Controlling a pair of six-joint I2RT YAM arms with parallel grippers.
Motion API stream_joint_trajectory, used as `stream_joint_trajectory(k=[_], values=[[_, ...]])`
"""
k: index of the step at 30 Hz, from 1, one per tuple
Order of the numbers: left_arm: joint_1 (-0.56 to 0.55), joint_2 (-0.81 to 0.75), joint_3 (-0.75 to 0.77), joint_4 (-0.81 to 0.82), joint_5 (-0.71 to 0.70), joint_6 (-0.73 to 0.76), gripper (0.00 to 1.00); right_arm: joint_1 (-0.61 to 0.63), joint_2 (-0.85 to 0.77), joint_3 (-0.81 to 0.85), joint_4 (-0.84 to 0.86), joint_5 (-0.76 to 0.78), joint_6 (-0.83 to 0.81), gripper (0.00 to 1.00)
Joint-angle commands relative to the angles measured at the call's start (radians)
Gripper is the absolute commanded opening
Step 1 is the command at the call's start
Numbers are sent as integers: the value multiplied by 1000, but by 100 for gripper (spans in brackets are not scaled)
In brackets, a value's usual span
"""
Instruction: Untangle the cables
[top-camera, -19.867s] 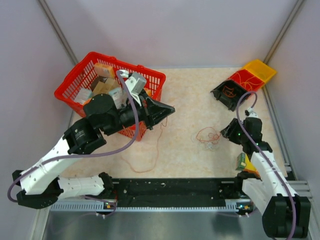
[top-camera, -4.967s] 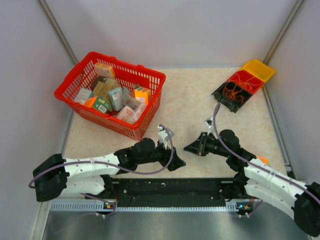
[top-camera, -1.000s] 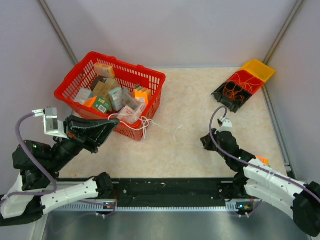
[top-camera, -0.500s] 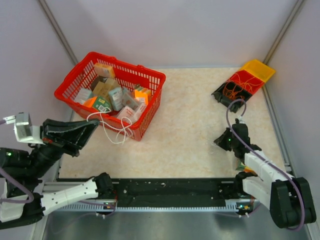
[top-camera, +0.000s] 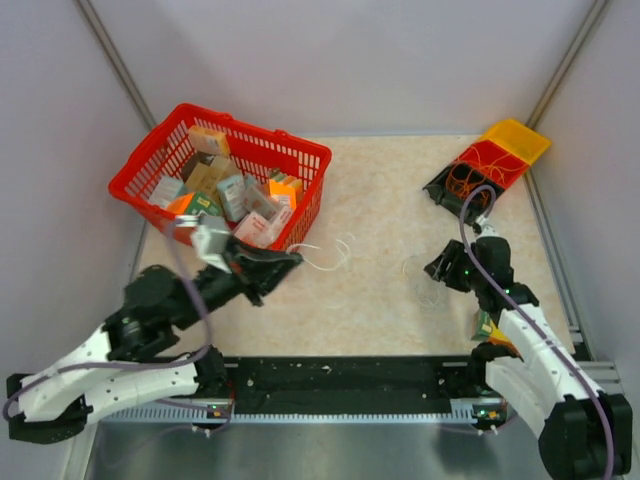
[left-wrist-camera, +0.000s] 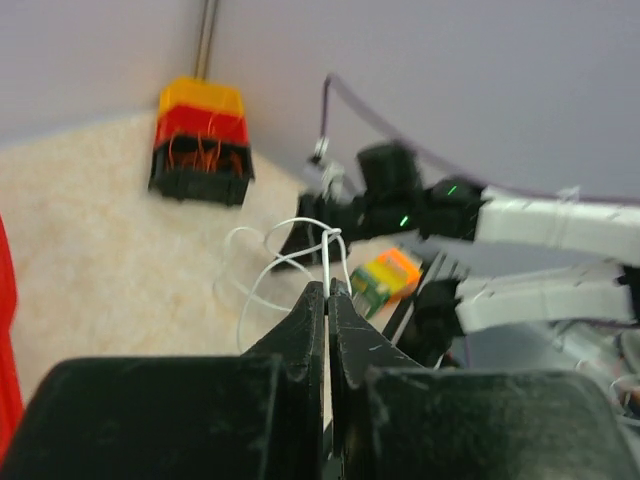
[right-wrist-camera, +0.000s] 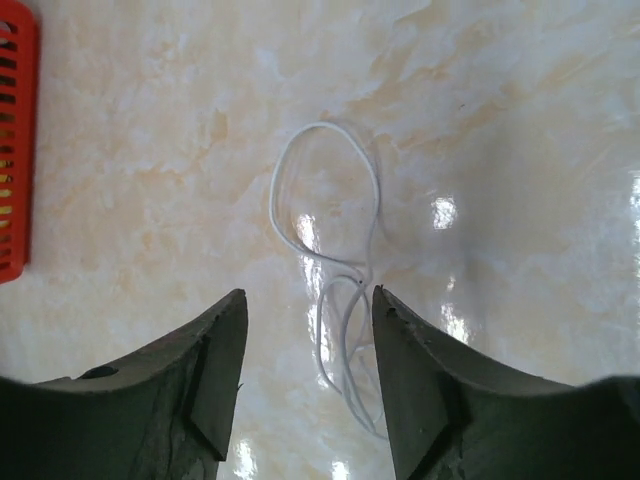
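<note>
1. Your left fingers (left-wrist-camera: 326, 296) are pinching shut on a whitish cable (left-wrist-camera: 300, 232), and its loops are dangling just ahead of the tips. Your right fingers (top-camera: 437, 272) are standing wide, with another whitish loop (right-wrist-camera: 335, 250) lying on the bench (right-wrist-camera: 500, 120) right under their gap.
2. You are risking a tighter knot. I cannot tell whether the two loops are joined, and pulling apart could be cinching them. The thin strand could also be slipping out of the pinch.
3. Against half a second ago, your left fingers are now carrying the cable away from the red basket (top-camera: 135, 195), toward the right fingers.
</note>
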Motion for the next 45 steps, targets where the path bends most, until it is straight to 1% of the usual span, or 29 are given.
stream_joint_trajectory(k=[1, 2, 5, 7, 9, 12, 14, 17, 18, 19, 22, 23, 24, 25, 26, 28, 29, 32, 36, 40, 44, 45], values=[[2, 128, -111, 46, 2, -38, 0, 6, -107, 87, -150, 41, -75, 62], [2, 158, -142, 36, -15, -57, 0, 7, -134, 94, -161, 30, -76, 73], [2, 191, -266, 75, -22, -115, 0, 41, -182, 97, -155, -17, -61, 77], [2, 218, -355, 123, -21, -147, 0, 79, -181, 91, -131, -68, -49, 80], [2, 259, -402, 163, -15, -173, 0, 134, -164, 80, -85, -97, -32, 82], [3, 337, -444, 238, -6, -218, 0, 251, -139, 69, 3, -103, -35, 85], [3, 397, -459, 272, -11, -230, 0, 326, -127, 57, 66, -105, -38, 89], [5, 472, -452, 273, -18, -252, 0, 386, -84, 32, 168, -155, -9, 93], [5, 484, -456, 276, -11, -264, 5, 395, -66, 20, 194, -169, 3, 93], [3, 489, -470, 282, -2, -275, 14, 402, -46, 12, 221, -186, 14, 93], [3, 457, -539, 313, 20, -324, 35, 444, 13, 3, 255, -185, 25, 93], [5, 439, -566, 327, 21, -344, 41, 463, 26, 2, 283, -177, 27, 93], [5, 419, -600, 339, 23, -365, 48, 475, 45, 0, 297, -171, 30, 93], [5, 400, -640, 357, 25, -382, 58, 492, 66, 0, 323, -169, 31, 93], [5, 382, -660, 370, 29, -393, 63, 510, 88, 2, 339, -168, 34, 94], [5, 348, -688, 367, 32, -410, 68, 544, 157, 17, 354, -151, 25, 95], [5, 313, -709, 368, 28, -414, 71, 594, 231, 47, 330, -75, 4, 95], [5, 285, -746, 385, 0, -433, 71, 665, 316, 106, 234, 114, -30, 96], [5, 261, -788, 408, -38, -462, 71, 797, 424, 196, 153, 274, -33, 97], [5, 201, -821, 402, -61, -483, 69, 903, 545, 278, 107, 380, 20, 97], [3, 62, -883, 384, -95, -508, 69, 986, 684, 409, -46, 582, 117, 97], [3, 19, -899, 370, -104, -520, 69, 1001, 720, 434, -93, 622, 135, 95]])
